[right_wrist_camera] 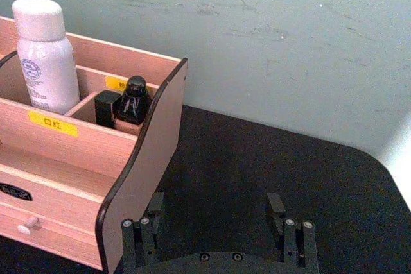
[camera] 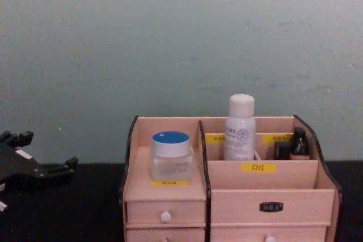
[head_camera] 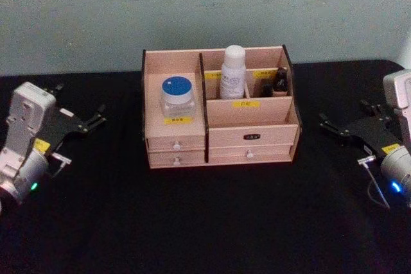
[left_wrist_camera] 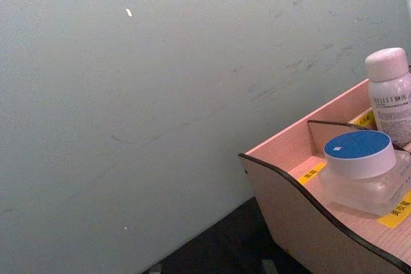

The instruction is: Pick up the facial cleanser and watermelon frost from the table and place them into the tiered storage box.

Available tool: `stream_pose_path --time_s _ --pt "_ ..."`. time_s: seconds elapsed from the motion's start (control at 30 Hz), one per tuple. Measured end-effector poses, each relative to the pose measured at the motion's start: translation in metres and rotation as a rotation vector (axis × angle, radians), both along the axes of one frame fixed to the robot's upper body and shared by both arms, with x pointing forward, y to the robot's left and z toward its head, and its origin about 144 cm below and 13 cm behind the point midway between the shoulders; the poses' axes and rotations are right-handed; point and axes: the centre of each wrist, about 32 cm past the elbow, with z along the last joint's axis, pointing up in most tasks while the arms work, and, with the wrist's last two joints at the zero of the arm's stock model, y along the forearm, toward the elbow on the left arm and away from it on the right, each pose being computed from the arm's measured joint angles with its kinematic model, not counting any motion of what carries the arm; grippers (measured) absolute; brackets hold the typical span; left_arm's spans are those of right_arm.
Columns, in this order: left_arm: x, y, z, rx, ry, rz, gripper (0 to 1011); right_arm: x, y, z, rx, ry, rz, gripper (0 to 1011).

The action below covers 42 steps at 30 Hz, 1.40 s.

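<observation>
The tiered storage box (head_camera: 250, 136) stands mid-table, light wood with dark side edges. Its left compartment holds a clear jar with a blue lid (head_camera: 176, 97). A white bottle (head_camera: 233, 72) stands upright in a rear compartment, and a small dark bottle (head_camera: 281, 81) in the rear right one. I cannot tell which of these is the facial cleanser or the watermelon frost. My left gripper (head_camera: 90, 119) hovers open and empty left of the box. Right of the box, my right gripper (head_camera: 331, 125) is open and empty too, its fingers (right_wrist_camera: 138, 230) spread wide in the right wrist view.
A black cloth (head_camera: 205, 222) covers the table, and a pale green wall (head_camera: 205, 4) rises close behind the box. Small white-knobbed drawers (head_camera: 176, 146) run along the box's front. Each gripper hangs well apart from the box's side walls.
</observation>
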Motion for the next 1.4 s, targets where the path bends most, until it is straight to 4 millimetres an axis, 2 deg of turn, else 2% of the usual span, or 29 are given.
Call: stream_pose_path --time_s 1.4 --pt "0.0000 0.0000 0.0000 0.000 0.000 0.000 1001 0.0000 0.0000 0.0000 0.000 0.000 0.000 1000"
